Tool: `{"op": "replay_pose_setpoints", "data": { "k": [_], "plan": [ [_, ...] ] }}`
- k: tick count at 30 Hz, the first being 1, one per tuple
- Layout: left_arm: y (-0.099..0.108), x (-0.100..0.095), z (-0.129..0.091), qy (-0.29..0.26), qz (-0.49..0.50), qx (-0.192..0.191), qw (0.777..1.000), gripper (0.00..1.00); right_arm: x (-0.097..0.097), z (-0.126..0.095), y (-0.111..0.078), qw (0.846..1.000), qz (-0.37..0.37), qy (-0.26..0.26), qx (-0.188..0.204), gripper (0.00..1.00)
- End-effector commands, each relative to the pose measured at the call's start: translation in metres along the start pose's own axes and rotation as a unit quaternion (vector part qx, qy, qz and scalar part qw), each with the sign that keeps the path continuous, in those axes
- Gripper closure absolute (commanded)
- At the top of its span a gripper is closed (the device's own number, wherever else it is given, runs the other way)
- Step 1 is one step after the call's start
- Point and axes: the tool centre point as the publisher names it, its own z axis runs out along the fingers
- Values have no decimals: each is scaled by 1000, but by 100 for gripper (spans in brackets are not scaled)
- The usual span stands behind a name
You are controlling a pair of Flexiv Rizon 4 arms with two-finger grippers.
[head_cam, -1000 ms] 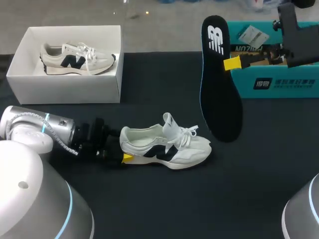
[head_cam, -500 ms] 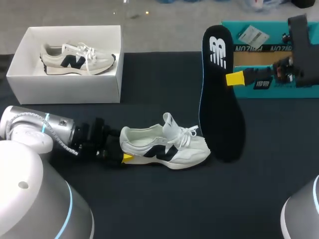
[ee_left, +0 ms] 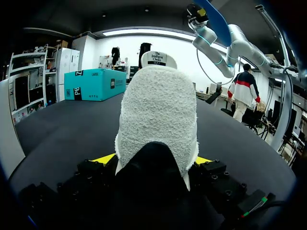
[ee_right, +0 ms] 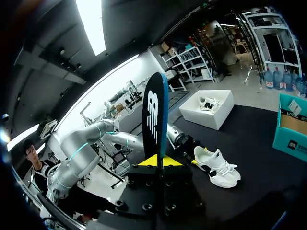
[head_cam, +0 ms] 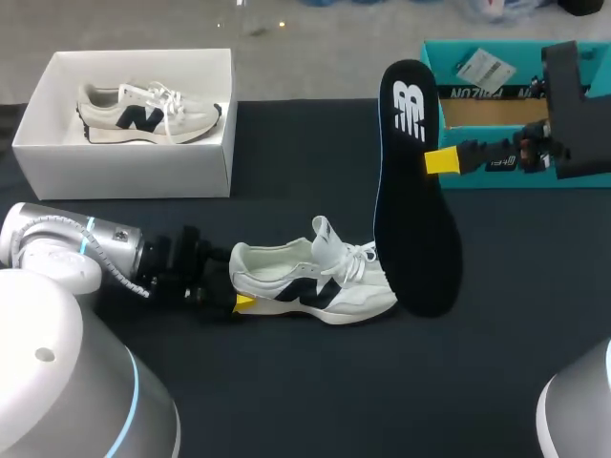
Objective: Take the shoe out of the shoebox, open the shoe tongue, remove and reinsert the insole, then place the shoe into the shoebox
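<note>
Shoe [head_cam: 315,281] on its sole on the dark surface [head_cam: 286,382], toe toward our right arm, tongue raised, laces loose. The left tool [head_cam: 239,291] is clenched on the heel. In the left wrist view its yellow tips stand at either side of the heel counter [ee_left: 157,120], both in contact. The insole [head_cam: 412,210] is out of the shoe and hangs near-upright in the air, gripped on its edge by the right tool [head_cam: 434,160]. The right wrist view shows the two tips closed on it from both sides [ee_right: 156,162].

Over the last second the right arm has carried the insole closer to us and toward our left. Its lower end, formerly clear of the shoe, now overlaps the toe in the head view. Whether it touches the shoe we cannot tell. The shoe and the left tool have not shifted.

We judge that removal is complete and reinsertion is beginning. The insole must next be tipped, and its end fed into the opening behind the tongue, while the left tool steadies the heel. A snag on the laces or tongue is the likely fault.

A white box [head_cam: 124,172] at the far left holds a second shoe [head_cam: 148,114]. A teal box [head_cam: 487,178] stands behind the right arm.
</note>
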Motion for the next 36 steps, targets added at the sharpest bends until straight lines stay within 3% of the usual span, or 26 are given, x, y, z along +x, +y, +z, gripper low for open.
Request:
{"op": "replay_pose_setpoints", "data": {
  "k": [1,4,10,12,13,14,21,36],
  "plan": [
    [2,-2,1,1,0,-1,1000,100,-2,5,4,1000,1,0,3,100],
    [2,-2,1,1,0,-1,1000,100,-2,5,4,1000,1,0,3,100],
    [-1,-1,-6,-4,-1,-24,1000,78,-2,5,4,1000,1,0,3,100],
    [-2,-1,-8,-8,4,-43,999,58,-2,5,4,1000,1,0,3,100],
    [-3,0,-9,-7,0,-55,998,11,-2,5,4,1000,1,0,3,100],
    [-4,0,-10,-7,4,-63,998,0,-2,5,4,1000,1,0,3,100],
    [-4,4,-12,-5,2,-101,995,0,-2,5,4,1000,1,0,3,100],
    [-12,10,-31,-14,-18,-298,954,0,-2,5,4,1000,1,0,3,100]
  ]
}}
